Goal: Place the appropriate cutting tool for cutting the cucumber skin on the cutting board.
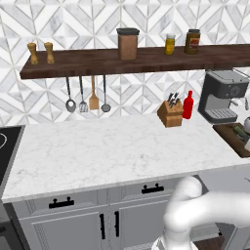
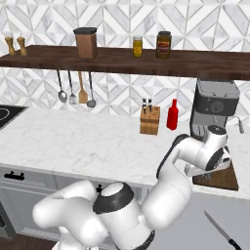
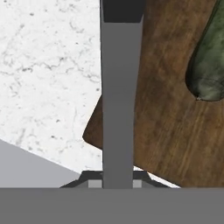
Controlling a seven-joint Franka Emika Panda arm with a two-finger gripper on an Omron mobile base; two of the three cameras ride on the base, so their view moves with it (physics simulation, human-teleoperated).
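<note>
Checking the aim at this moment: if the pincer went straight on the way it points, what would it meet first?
Most likely the cutting board: the hand view looks down along a grey blade in the shut pincer, crossing the board's edge beside the cucumber. How far off it is cannot be judged.

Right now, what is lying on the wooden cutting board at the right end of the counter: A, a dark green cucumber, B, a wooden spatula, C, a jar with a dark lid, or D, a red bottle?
A: the hand view shows the rounded end of a dark green cucumber resting on the brown cutting board.
</note>
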